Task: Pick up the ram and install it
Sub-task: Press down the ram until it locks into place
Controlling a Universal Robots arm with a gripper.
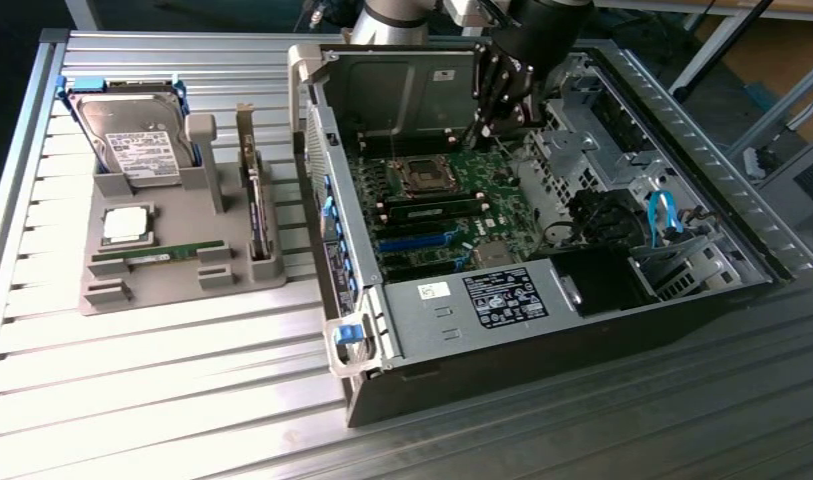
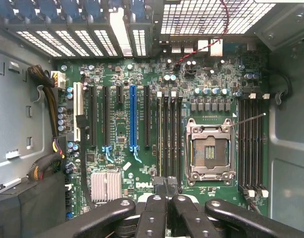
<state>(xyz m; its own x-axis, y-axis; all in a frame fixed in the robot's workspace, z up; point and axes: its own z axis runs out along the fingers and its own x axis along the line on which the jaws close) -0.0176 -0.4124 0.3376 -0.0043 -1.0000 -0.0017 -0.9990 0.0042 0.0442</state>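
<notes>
- Wrist view: my end effector (image 2: 167, 184) has its two black fingers pressed together, with nothing between them.
- My fingertips (image 2: 160, 184) hang just over the near ends of a bank of long black memory slots (image 2: 169, 134) on the green motherboard (image 2: 142, 64); I cannot tell whether they touch.
- Just beside those slots sits the square silver processor socket (image 2: 210, 151), with a second bank of black slots (image 2: 253, 144) on its far side.
- On the other side of my fingers run a long blue expansion slot (image 2: 132, 116) and a small ribbed silver heat sink (image 2: 106, 184).
- Exterior view: my arm reaches down into the open black and silver computer case (image 1: 379, 80), which lies on its side on the ribbed metal table (image 1: 179, 400).
- The ram (image 1: 159, 255), a thin green stick with a white label, lies in a groove of the grey plastic holder (image 1: 179, 290) at the exterior view's left of the case, well apart from my end effector.
- In that holder, a square silver processor chip (image 1: 126, 225) lies just beside the ram, a silver hard drive (image 1: 139, 140) leans further back, and a larger card with a metal bracket (image 1: 257, 200) stands on edge nearer the case.
</notes>
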